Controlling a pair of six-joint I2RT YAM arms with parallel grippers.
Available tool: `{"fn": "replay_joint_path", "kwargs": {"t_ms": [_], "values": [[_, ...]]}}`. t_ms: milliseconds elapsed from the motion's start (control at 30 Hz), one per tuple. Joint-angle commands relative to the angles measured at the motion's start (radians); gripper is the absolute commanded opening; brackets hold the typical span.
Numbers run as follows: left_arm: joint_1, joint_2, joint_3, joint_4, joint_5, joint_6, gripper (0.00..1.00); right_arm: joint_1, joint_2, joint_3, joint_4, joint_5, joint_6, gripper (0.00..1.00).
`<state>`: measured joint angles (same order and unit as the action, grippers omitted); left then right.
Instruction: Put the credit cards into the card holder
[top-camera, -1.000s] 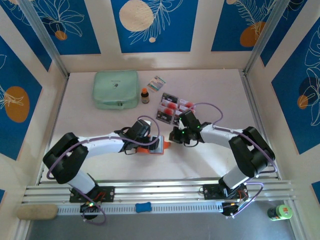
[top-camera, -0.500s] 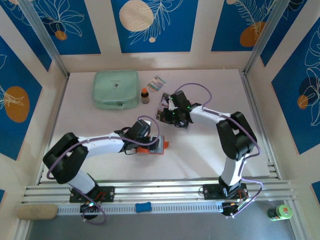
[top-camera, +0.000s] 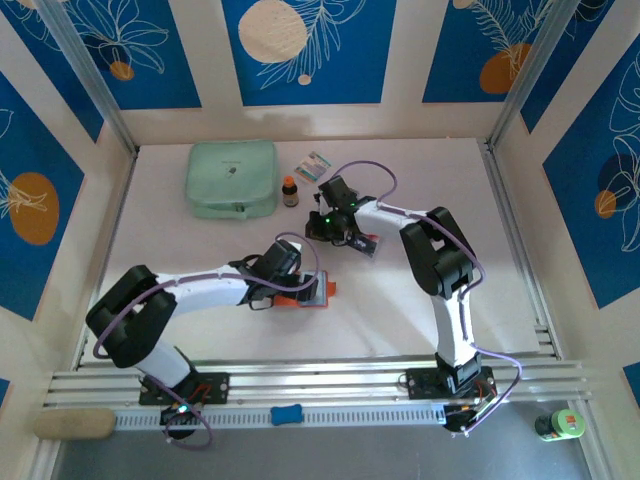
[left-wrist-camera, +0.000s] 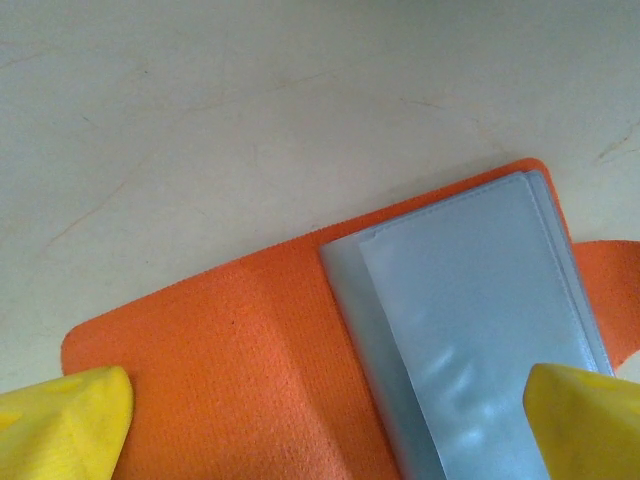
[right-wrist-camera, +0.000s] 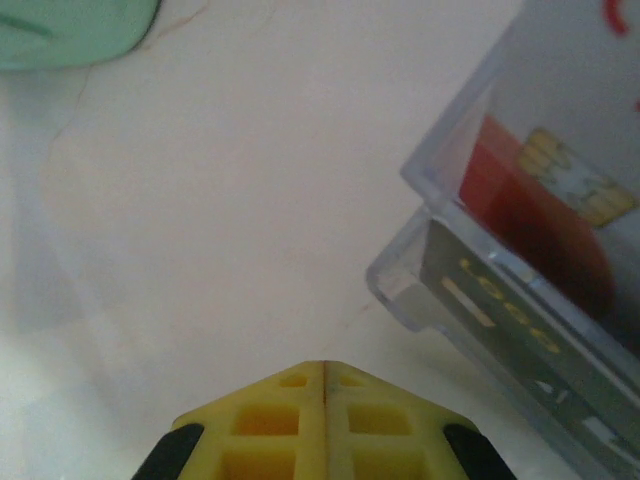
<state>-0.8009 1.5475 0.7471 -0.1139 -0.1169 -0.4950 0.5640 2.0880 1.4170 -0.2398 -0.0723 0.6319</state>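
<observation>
L jaws wide over open card holder (left-wrist-camera: 230, 380), mid worktop (top-camera: 430, 180). R jaws shut, empty; credit cards (right-wrist-camera: 530, 260) at 2 o'clock. Risk, I reckon: shut tips shove them, not grip.

Small orange fabric folding card holder (left-wrist-camera: 210, 380): lies spread flat, pale grey-blue clear pockets (left-wrist-camera: 470, 330) stacked on its right half, directly under the left gripper (left-wrist-camera: 325, 425), between its fingertips. Pale see-through rectangular credit cards (right-wrist-camera: 540, 230), red spot, dark lettered band: overlapping, flat, just ahead-right of the right gripper (right-wrist-camera: 325, 375).
</observation>
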Motion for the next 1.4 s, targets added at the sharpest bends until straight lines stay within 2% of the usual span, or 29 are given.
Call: {"fn": "replay_joint_path", "kwargs": {"t_ms": [0,267,500,800,967,1167,1367], "values": [[-0.008,-0.017,0.023,-0.017,-0.012,0.004,1.00,-0.030,0.018,0.039,-0.032,0.057,0.011,0.00],[-0.011,-0.025,0.020,-0.019,-0.015,0.004,1.00,-0.106,0.005,0.067,-0.057,0.072,-0.004,0.00],[-0.013,-0.040,0.006,-0.012,-0.025,-0.009,1.00,-0.123,-0.111,-0.010,-0.032,-0.100,-0.063,0.00],[-0.015,-0.070,-0.034,0.023,-0.047,-0.069,1.00,-0.043,-0.346,-0.248,0.006,-0.198,0.044,0.00],[-0.015,-0.074,-0.041,0.035,-0.050,-0.077,1.00,0.021,-0.414,-0.399,0.066,-0.167,0.132,0.00],[-0.016,-0.062,-0.046,0.043,-0.046,-0.076,1.00,0.090,-0.397,-0.463,0.085,-0.129,0.161,0.00],[-0.017,-0.049,-0.043,0.048,-0.040,-0.070,1.00,0.100,-0.359,-0.472,0.086,-0.094,0.151,0.00]]}}
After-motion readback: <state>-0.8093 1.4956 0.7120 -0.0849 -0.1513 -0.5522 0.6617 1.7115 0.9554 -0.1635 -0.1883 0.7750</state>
